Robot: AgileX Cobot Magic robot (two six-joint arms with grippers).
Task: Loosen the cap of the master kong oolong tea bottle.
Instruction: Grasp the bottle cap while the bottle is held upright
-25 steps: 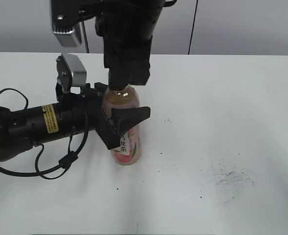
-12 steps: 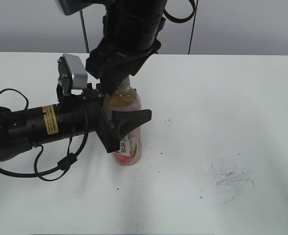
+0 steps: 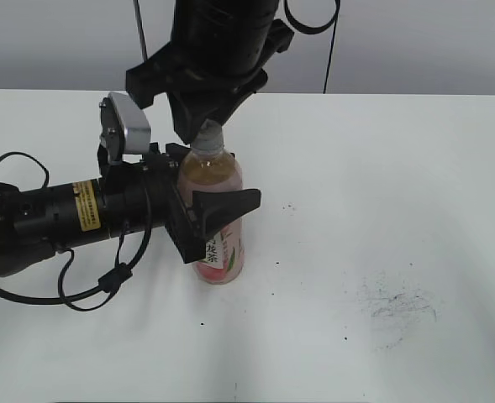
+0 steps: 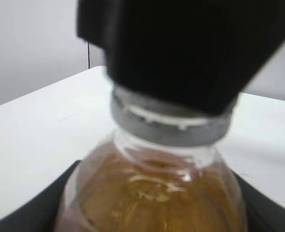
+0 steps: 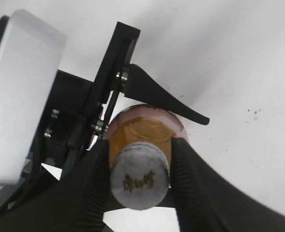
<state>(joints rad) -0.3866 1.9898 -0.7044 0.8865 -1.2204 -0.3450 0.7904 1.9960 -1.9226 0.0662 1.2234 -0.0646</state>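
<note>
Overhead, right tool (image 5: 138, 159) pinches the cap (image 5: 139, 181).

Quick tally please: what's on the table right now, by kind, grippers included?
Bottles: 1, the master kong oolong tea bottle, upright
Caps: 1, the cap on its neck
Grippers: 2, left gripper around the body, right gripper on the cap
Total: 4

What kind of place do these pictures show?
Probably a robotics lab or test bench: a bare white table with scuff marks, a plain grey wall behind, and two robot arms working one tea bottle, with loose cables around.
</note>
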